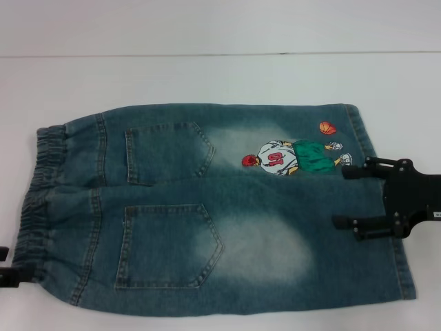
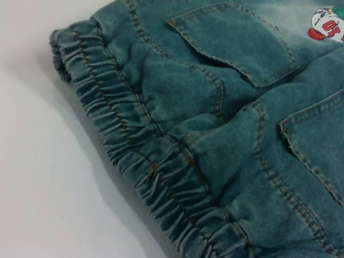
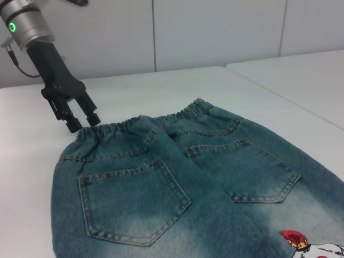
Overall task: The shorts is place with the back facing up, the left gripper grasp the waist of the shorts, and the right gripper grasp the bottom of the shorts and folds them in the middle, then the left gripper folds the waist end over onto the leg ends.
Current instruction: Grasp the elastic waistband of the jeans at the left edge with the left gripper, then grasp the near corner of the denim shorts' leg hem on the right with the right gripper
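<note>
We see the shorts (image 1: 213,207) lying flat on the white table (image 1: 207,76), back side up, the waist (image 1: 38,200) toward our left and the leg ends (image 1: 386,207) toward our right. The left claw (image 3: 78,119) hangs just beside the waist's near corner, fingers well parted, gripping nothing. The right claw (image 1: 344,196) sits over the leg ends, its two black fingers spread wide above the denim, nothing held. The fabric is faded blue-green denim with pale worn patches. The waist is ruched elastic, tightly gathered. Two back pockets (image 1: 169,245) are five-sided patches with double stitching. An embroidered basketball player (image 1: 293,157) with an orange ball (image 1: 328,127) lies near the right claw.
</note>
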### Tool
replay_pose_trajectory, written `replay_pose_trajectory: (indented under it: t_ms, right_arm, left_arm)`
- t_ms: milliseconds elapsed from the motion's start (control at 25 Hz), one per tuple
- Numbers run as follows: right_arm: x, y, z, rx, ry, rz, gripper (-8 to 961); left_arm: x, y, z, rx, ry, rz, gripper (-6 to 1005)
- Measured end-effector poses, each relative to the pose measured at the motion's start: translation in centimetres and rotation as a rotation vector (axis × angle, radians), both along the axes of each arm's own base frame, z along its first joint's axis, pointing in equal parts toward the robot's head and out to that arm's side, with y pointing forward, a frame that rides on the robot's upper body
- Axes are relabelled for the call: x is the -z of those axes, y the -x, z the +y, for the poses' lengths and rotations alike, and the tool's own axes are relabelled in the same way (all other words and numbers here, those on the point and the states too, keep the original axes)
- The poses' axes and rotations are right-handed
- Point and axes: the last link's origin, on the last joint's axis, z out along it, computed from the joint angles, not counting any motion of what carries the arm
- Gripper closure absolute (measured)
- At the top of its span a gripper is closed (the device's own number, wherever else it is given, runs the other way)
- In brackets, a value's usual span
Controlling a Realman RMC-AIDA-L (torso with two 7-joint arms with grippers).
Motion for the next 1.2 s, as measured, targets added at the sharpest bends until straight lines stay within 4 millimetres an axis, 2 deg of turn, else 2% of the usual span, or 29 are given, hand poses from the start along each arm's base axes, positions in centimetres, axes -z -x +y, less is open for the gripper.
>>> replay_pose_trajectory:
  t_ms: [240,720,920,1120,1200]
  right_arm:
    - [-0.03,0.07,-0.01,-0.003,0.000,0.005,21]
    - [-0.13,0.07,-0.08,-0.008,-0.005,0.010,21]
    - [-0.14,-0.11,-0.25,-0.002,-0.006,0.011,22]
    - [-0.24,-0.24,-0.34,0.005,-0.012,0.017,22]
    - [-0.26,-0.22,-0.39,0.007,-0.011,0.022,22]
  left_arm:
    - [0.59,0.13,0.15,-0.003,0.022,0.010,250]
    - [0.49,0.13,0.29,-0.005,0.017,0.009,286]
    - [0.60,-0.26,0.64,0.009,0.023,0.004,474]
    - [0.88,-0.49,0.83,0.022,0.041,0.013,715]
    - [0.93,-0.57,0.93,0.026,0.043,0.014,751]
